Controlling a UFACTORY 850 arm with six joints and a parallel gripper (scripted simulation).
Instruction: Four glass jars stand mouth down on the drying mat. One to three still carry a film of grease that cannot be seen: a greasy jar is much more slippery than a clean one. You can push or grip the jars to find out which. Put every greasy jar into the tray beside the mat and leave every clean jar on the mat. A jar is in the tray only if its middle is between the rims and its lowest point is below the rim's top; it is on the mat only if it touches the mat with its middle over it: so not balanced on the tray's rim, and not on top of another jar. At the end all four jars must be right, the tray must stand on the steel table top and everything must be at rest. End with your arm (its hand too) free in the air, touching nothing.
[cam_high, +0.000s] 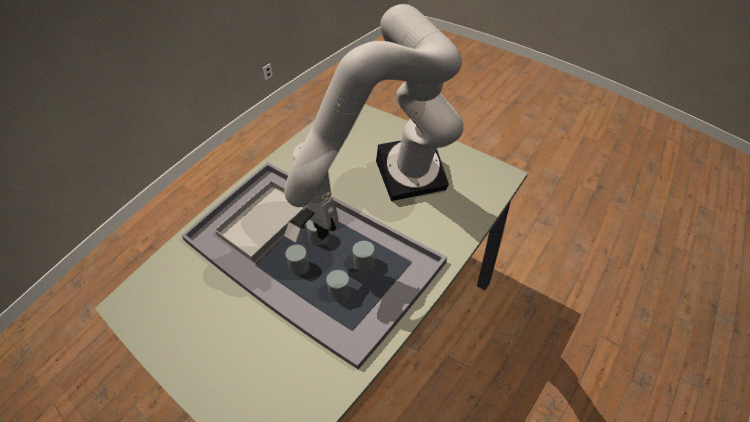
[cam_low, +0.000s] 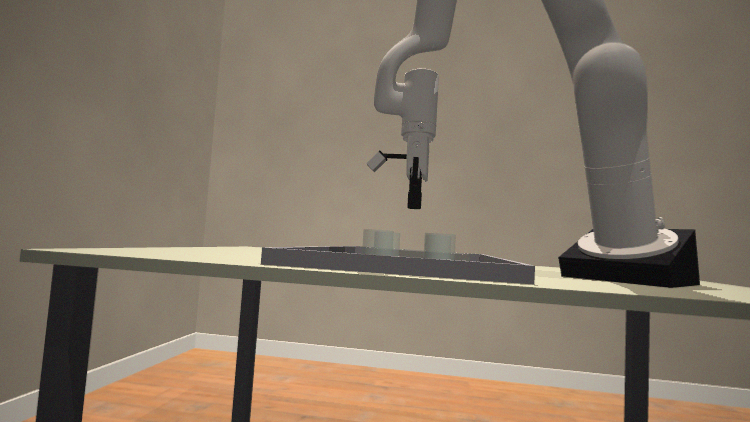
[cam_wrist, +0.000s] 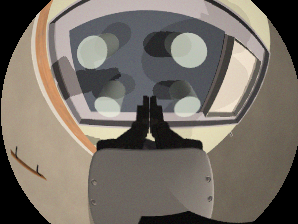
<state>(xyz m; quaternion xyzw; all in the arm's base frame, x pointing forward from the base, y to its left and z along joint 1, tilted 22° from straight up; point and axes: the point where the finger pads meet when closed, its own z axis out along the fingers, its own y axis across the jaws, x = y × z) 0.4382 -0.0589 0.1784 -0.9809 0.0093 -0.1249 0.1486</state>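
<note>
My gripper (cam_high: 325, 232) (cam_low: 414, 207) (cam_wrist: 149, 103) is shut and empty, pointing down above the jars. Four pale glass jars stand apart, mouth down, on the dark drying mat (cam_high: 343, 236) (cam_wrist: 150, 22). On the tray side are a far jar (cam_high: 296, 254) (cam_wrist: 189, 50) and a near jar (cam_high: 312, 229) (cam_wrist: 187, 106), the latter partly hidden by the gripper in the top view. Away from the tray are a far jar (cam_high: 337, 279) (cam_wrist: 92, 52) and a near jar (cam_high: 363, 249) (cam_wrist: 107, 106). The cream tray (cam_high: 256, 228) (cam_wrist: 239, 82) holds no jar in view.
A raised rim surrounds the grey-mauve steel top (cam_high: 309, 304) (cam_low: 393, 266) (cam_wrist: 61, 45) that bears mat and tray. The tray's wall stands directly beside the mat. The arm's black base (cam_high: 385, 170) (cam_low: 629, 272) is outside the rim on the pale green table (cam_high: 173, 325) (cam_low: 173, 255).
</note>
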